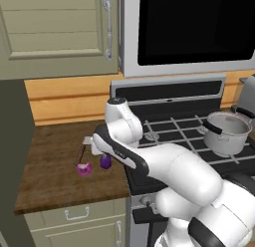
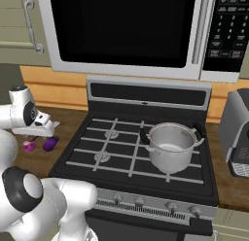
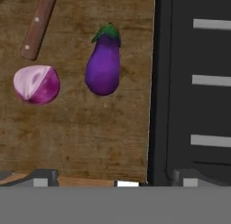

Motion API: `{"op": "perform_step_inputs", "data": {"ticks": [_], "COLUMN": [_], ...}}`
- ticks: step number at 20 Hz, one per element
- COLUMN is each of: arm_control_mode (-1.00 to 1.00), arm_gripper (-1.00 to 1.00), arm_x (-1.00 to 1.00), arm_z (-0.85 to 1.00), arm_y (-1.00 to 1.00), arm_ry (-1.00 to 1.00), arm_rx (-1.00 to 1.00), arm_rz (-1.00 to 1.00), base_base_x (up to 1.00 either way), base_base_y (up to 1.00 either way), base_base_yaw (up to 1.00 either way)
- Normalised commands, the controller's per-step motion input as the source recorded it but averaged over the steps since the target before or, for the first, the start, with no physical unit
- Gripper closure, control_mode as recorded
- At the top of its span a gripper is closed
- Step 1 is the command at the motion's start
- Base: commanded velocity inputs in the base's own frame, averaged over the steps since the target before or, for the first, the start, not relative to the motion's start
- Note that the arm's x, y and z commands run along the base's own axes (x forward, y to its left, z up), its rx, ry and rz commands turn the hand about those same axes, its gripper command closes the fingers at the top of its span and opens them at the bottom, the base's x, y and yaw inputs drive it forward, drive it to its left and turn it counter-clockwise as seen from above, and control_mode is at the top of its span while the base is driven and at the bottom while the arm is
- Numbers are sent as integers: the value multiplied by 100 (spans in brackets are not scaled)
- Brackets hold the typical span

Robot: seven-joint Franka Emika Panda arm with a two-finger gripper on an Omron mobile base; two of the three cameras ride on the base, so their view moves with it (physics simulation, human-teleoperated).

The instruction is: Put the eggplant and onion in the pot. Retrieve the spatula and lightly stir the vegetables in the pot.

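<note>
1. The hand (image 3: 115,180) hung above the wooden surface (image 3: 90,137), looking straight down, its two dark fingertips spread wide with nothing between them.
2. Just beyond it, the eggplant (image 3: 103,67) lay on the surface near the stove's edge; the onion (image 3: 37,84) sat beside it, apart from it.
3. The spatula (image 3: 38,24) lay past the onion, its wooden handle close to the bulb.
4. Farthest off, the pot (image 2: 170,146) stood on the stove (image 2: 121,152), well apart from the vegetables; no vegetable showed inside.
5. The first step seemed barely begun: the hand needed to centre over the eggplant, descend and close.
</note>
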Motion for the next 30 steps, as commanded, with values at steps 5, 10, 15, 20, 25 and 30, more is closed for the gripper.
{"op": "perform_step_inputs", "data": {"ticks": [5, 10, 15, 20, 25, 30], "arm_control_mode": [-100, -100, -100, -100, -100, -100], "arm_gripper": [-100, -100, -100, -100, -100, -100], "arm_x": [58, 46, 32, 13, 1, 6], "arm_z": [-22, -26, -26, -27, -20, -21], "arm_y": [1, 4, 18, 6, 1, 1], "arm_ry": [7, 1, 0, 0, 4, 4], "arm_rx": [0, 0, 0, 0, 0, 0], "arm_rz": [0, 0, 0, 0, 0, 0], "base_base_x": [0, 0, 0, 0, 0, 0], "base_base_y": [0, 0, 0, 0, 0, 0], "base_base_yaw": [0, 0, 0, 0, 0, 0]}}
